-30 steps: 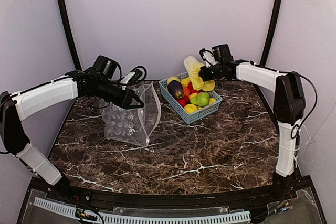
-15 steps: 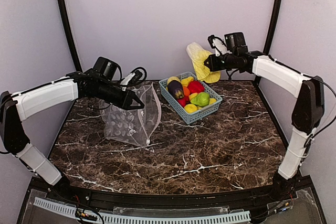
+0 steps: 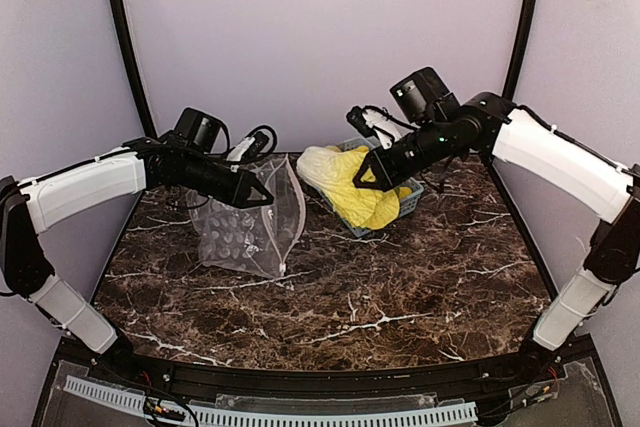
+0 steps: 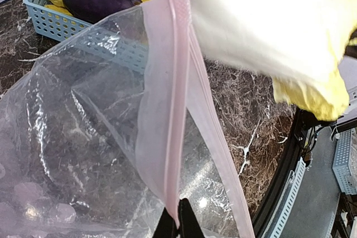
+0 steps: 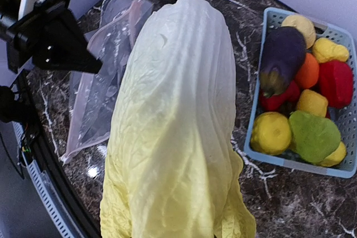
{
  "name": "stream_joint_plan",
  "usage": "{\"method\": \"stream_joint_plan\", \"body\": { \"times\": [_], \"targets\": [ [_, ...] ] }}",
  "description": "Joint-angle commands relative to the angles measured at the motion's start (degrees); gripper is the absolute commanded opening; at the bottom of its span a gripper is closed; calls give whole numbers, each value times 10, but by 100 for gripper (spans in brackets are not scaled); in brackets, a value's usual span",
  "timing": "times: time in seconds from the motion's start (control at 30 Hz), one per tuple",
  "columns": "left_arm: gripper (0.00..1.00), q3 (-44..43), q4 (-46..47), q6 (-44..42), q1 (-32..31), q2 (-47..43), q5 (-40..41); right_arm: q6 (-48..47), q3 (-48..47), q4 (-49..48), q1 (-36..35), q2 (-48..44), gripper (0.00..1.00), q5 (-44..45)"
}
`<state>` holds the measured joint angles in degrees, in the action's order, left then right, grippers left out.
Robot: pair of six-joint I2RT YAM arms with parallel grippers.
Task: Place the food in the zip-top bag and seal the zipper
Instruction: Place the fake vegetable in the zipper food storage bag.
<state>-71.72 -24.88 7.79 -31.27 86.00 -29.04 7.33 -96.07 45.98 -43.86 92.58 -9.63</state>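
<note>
Here, scene: a dark marble table (image 3: 400, 297) with both arms reaching in from the lower corners of the top view.
Left gripper (image 3: 262, 199): jaws pressed together on the zipper (image 4: 177, 98); in the left wrist view the black fingertips (image 4: 187, 224) pinch the pink strip at the bottom centre of the frame.
Zip-top bag (image 3: 250, 232): left of centre in the top view, lifted by its mouth edge, its lower part resting on the table; white dots show through the clear plastic near the bottom.
Zipper run: in the left wrist view it climbs from the fingertips to the upper middle of the frame, and the bag mouth gapes beside it.
Right gripper (image 3: 370, 173): clamped on the cabbage (image 3: 345, 182); its fingers are hidden in the right wrist view.
Cabbage position: in the air just right of the bag, pale end towards the bag mouth, yellow leafy end lower right; it fills the middle of the right wrist view.
Gap: cabbage and bag are near each other but apart.
Basket (image 5: 268, 26): light blue, at the right of the right wrist view, mostly hidden behind the cabbage from above.
Food in basket: an eggplant (image 5: 281, 54), a red piece (image 5: 337, 82), an orange piece (image 5: 307, 71), a green piece (image 5: 313, 135) and several yellow pieces (image 5: 270, 132), packed together.
</note>
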Motion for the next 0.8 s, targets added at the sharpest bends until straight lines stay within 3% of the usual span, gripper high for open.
{"method": "stream_joint_plan", "body": {
  "times": [0.0, 0.27, 0.57, 0.77],
  "targets": [
    [1, 13, 9, 4, 3, -27, 6, 46, 2, 71, -37, -42, 0, -40],
    [1, 14, 10, 8, 3, -27, 8, 79, 31, 50, -73, -77, 0, -101],
    [1, 16, 21, 7, 4, -36, -24, 86, 99, -84, -74, -99, 0, -231],
    [1, 20, 33, 4, 3, -45, -50, 88, 116, -110, -65, -85, 0, -237]
  ]
}}
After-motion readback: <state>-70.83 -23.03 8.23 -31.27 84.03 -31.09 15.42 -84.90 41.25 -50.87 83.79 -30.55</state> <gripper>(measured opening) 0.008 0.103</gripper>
